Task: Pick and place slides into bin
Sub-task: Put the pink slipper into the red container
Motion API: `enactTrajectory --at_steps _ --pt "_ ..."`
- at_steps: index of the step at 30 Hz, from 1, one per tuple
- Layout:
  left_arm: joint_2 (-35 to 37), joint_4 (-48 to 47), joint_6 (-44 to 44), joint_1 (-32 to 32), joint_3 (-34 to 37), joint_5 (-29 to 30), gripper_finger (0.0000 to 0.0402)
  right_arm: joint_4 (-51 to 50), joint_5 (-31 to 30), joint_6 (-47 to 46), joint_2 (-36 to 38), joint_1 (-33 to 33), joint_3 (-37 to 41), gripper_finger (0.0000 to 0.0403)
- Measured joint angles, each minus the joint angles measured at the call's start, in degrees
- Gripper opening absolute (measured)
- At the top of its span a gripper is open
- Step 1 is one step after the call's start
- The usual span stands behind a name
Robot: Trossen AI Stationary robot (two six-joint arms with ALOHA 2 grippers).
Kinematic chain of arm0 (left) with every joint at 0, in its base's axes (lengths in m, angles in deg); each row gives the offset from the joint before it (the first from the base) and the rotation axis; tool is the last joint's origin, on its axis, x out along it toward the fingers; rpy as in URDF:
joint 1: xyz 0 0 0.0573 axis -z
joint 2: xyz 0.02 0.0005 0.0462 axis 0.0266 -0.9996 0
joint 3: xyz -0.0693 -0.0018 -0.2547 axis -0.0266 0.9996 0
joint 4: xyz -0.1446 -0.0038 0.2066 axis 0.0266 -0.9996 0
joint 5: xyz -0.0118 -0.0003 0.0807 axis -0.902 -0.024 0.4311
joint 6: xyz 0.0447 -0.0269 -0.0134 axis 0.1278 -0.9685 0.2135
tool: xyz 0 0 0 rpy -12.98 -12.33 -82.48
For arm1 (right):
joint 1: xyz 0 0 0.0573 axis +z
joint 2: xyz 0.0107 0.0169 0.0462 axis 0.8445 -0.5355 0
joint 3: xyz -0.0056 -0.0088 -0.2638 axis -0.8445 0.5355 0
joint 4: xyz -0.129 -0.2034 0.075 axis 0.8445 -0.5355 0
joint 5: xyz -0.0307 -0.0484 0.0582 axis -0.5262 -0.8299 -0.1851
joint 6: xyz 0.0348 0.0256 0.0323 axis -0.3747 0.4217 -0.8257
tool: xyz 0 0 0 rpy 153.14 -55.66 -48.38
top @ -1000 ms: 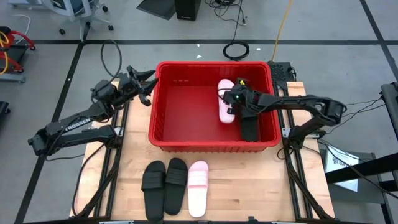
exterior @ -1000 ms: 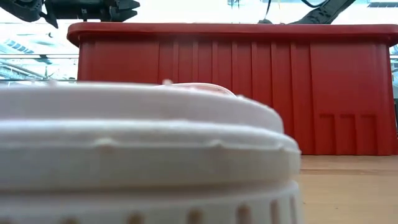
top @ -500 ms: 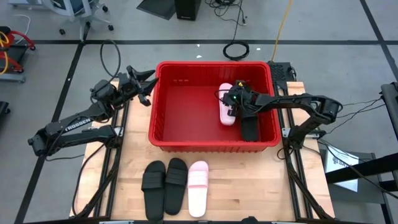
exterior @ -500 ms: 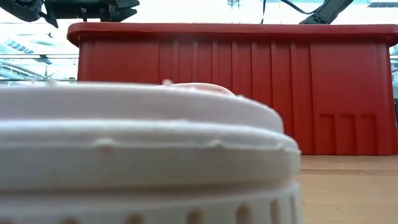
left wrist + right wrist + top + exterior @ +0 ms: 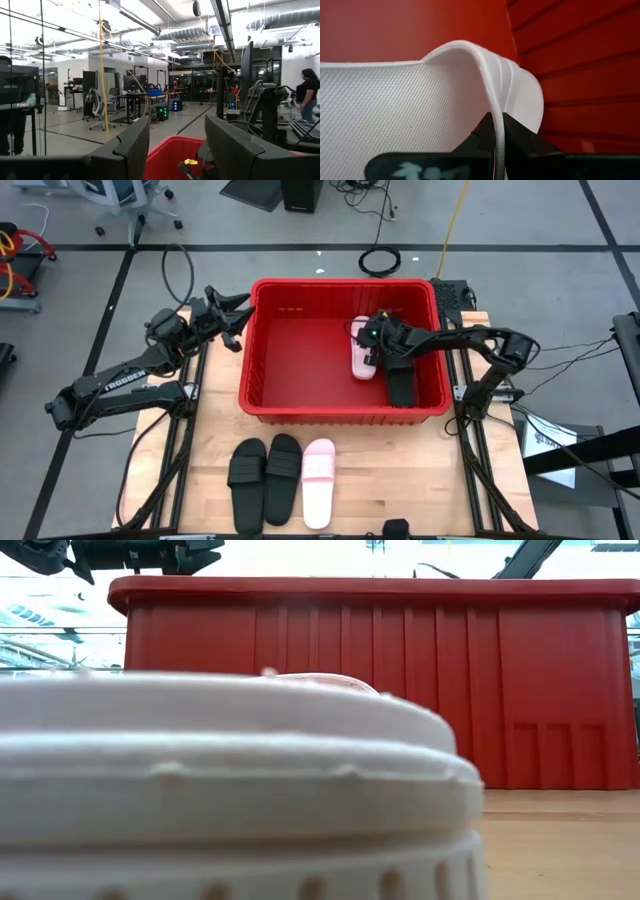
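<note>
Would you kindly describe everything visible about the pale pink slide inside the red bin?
The pale pink slide is a matte, foam-looking sandal with a wide strap and a finely textured footbed. It lies in the red bin, toward the bin's right side, lengthwise front to back, beside a black slide. The right gripper has its jaws shut on the thin edge of the strap; whether the sole rests fully on the bin floor cannot be told.
</note>
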Motion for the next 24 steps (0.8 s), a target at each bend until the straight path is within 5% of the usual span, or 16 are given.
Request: enactTrajectory --at_steps 11,24 --pt "0.0 0.0 0.1 0.0 0.0 0.0 0.0198 -0.5 -0.2 0.0 0.1 0.0 0.0 0.0038" --pt "0.0 0.0 0.1 0.0 0.0 -0.9 0.0198 -1.8 -0.1 0.0 1.7 1.1 0.0 0.0141"
